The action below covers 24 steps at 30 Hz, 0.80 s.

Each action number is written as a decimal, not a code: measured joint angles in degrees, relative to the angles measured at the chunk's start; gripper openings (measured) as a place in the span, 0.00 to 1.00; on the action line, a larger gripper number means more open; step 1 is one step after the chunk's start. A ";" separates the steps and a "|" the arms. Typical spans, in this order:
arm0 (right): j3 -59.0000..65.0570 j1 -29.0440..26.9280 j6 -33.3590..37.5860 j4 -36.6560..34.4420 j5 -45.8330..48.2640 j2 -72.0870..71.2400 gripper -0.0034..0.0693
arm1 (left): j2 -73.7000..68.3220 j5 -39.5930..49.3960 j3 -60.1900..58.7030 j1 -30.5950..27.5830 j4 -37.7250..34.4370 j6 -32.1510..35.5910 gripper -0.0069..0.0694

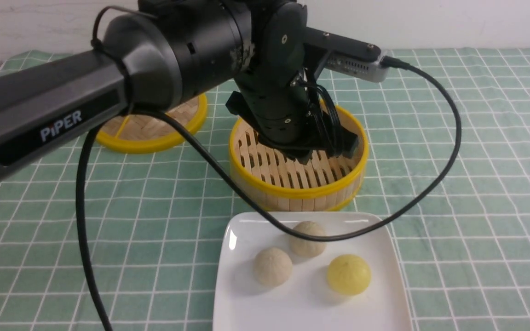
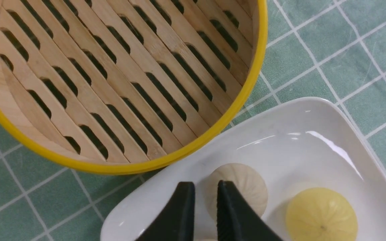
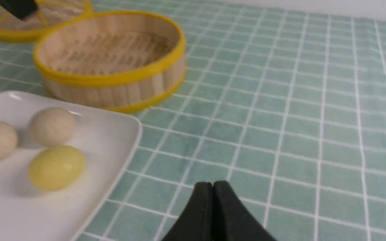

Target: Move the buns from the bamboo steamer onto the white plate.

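**Steamer emptied, all three on the plate**

We see the buns (image 1: 308,259) resting on the white plate (image 1: 246,303), near the empty bamboo steamer (image 1: 295,172). Our left gripper (image 2: 202,190) hangs slightly apart, holding nothing; our right gripper (image 3: 212,190) is pressed together over the bench (image 3: 280,100), on the move.

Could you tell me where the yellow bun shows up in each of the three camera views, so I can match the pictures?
Front view: the yellow bun lies on the white plate, on its right half, nearest the camera.
Left wrist view: it sits at the lower right of the picture, beside a cream bun.
Right wrist view: it is at the lower left, nearer the camera than the two cream buns.
Shared landmark: the bamboo steamer, empty, just beyond the plate.
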<state>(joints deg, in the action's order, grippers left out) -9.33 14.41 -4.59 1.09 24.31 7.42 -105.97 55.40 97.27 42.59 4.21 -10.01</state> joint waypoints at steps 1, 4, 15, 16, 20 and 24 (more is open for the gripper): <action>1.47 -1.56 0.00 -0.22 -0.05 -1.73 0.06 | 0.00 0.14 0.00 0.00 0.14 0.00 0.26; 6.59 -7.20 0.00 -0.36 -0.31 -6.27 0.06 | 0.30 0.65 0.00 0.00 0.13 0.00 0.21; 9.91 -11.81 -0.05 0.89 -1.59 -7.97 0.07 | 8.40 6.77 0.00 0.00 0.58 0.00 0.09; 9.91 -11.81 -0.05 0.89 -1.59 -7.97 0.07 | 10.26 8.10 0.00 0.00 0.72 0.12 0.09; 9.94 -11.81 -0.05 0.93 -1.59 -7.97 0.08 | 18.64 13.86 0.00 0.51 3.05 1.08 0.09; 9.94 -11.81 -0.05 0.93 -1.59 -7.97 0.09 | 25.54 15.68 -1.13 0.51 5.22 1.13 0.09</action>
<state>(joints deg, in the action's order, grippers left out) 0.61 2.59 -4.64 2.02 22.72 -0.56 -80.43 71.08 96.14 43.10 9.43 -8.89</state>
